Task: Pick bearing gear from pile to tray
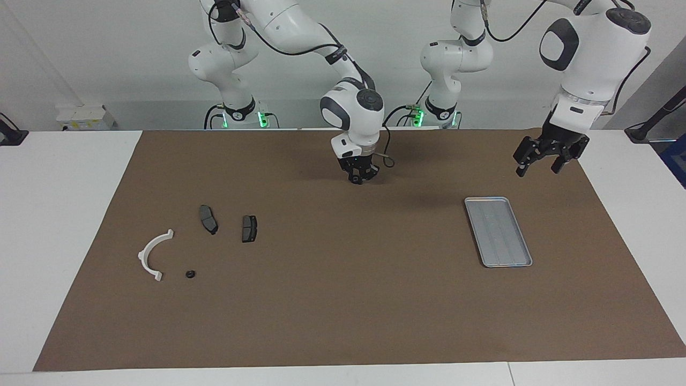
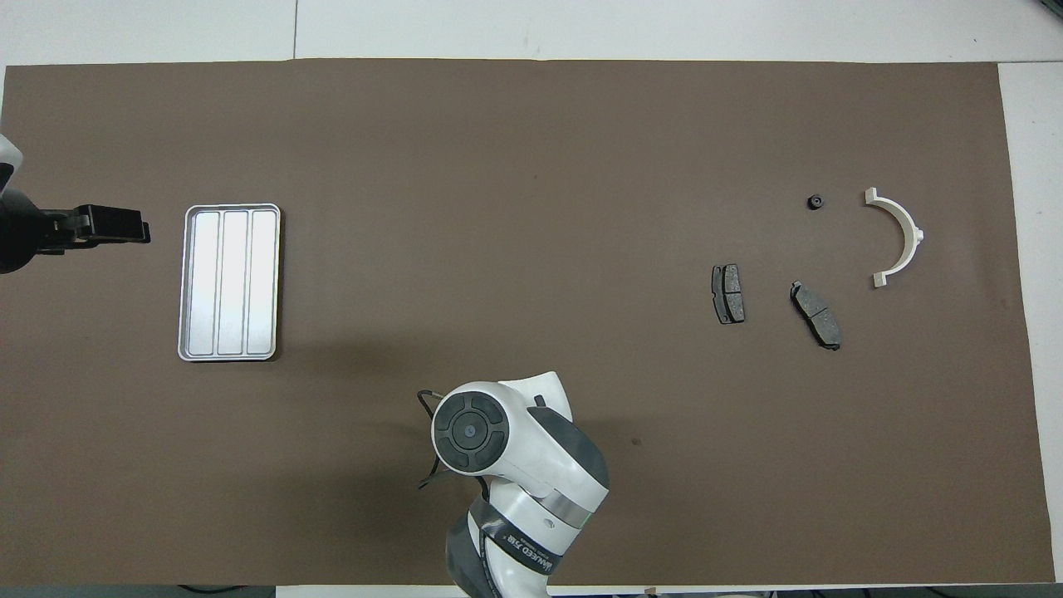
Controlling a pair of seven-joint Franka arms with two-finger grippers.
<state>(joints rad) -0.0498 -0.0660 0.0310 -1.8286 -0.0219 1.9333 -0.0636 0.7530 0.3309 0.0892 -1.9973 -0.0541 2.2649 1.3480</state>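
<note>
The right gripper (image 1: 360,179) hangs low over bare brown mat (image 1: 343,300) near the middle of the desk (image 1: 64,214), close to the robots' edge; its jaws are drawn nearly together, and whether something small sits between them cannot be told. In the overhead view this gripper is hidden under the arm's own wrist, at about 6 o'clock in that picture.

The left gripper (image 1: 541,163) hovers with its jaws spread wide apart and holding nothing, over the mat just off the tray's (image 1: 482,203) outer long side. In the overhead view it (image 2: 124,228) comes in at 9 o'clock, beside the tray (image 2: 187,282).

The tray lies flat toward the left arm's end of the desk, with nothing in it.

The pile lies loose toward the right arm's end, well apart from the tray. Seen from overhead, the small black round piece (image 2: 815,202) sits at about 2 o'clock, just beside the white half-ring bracket (image 2: 905,237). Nearer the robots lie two dark grey plates (image 2: 727,293), the second (image 2: 816,314) angled, close together but not touching. In the facing view the same round piece (image 1: 189,274) rests beside the bracket (image 1: 151,252)
</note>
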